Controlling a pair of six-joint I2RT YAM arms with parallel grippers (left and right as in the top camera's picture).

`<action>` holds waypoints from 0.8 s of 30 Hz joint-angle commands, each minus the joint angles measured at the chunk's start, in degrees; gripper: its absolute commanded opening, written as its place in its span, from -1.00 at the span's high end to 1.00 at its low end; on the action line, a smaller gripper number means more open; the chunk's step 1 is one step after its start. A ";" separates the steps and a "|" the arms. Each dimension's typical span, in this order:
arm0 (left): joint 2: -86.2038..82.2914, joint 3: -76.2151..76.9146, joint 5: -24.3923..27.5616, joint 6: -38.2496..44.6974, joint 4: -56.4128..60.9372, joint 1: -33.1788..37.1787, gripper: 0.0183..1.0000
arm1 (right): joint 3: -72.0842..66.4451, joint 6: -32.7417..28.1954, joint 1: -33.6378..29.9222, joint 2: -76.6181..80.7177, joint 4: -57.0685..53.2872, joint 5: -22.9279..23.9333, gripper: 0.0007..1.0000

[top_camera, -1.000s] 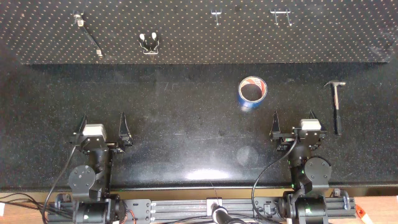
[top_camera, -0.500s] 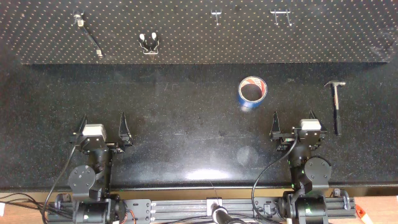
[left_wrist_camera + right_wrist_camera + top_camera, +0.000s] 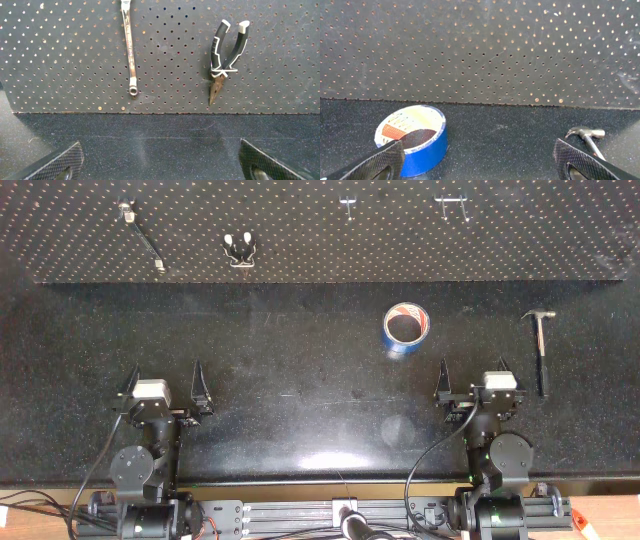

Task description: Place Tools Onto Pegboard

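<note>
A roll of blue tape (image 3: 406, 329) (image 3: 413, 137) lies flat on the black table right of centre. A small hammer (image 3: 540, 352) (image 3: 587, 137) lies near the right edge, head toward the pegboard. On the pegboard (image 3: 320, 225) hang a wrench (image 3: 143, 237) (image 3: 130, 47) and black-and-white pliers (image 3: 240, 250) (image 3: 225, 55). My left gripper (image 3: 164, 392) (image 3: 160, 167) rests open near the table's front left, with nothing between its fingers. My right gripper (image 3: 472, 383) (image 3: 480, 165) stands open at the front right, in front of the tape and hammer, holding nothing.
Two bare metal hooks (image 3: 347, 204) (image 3: 451, 205) stick out of the pegboard at upper right. The black tabletop (image 3: 300, 350) stretches between the arms and the board.
</note>
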 commanded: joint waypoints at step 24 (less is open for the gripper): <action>-0.70 -0.07 0.35 -0.94 -0.48 0.28 -0.99 | 55.06 11.52 13.00 65.48 -25.68 -9.99 -0.93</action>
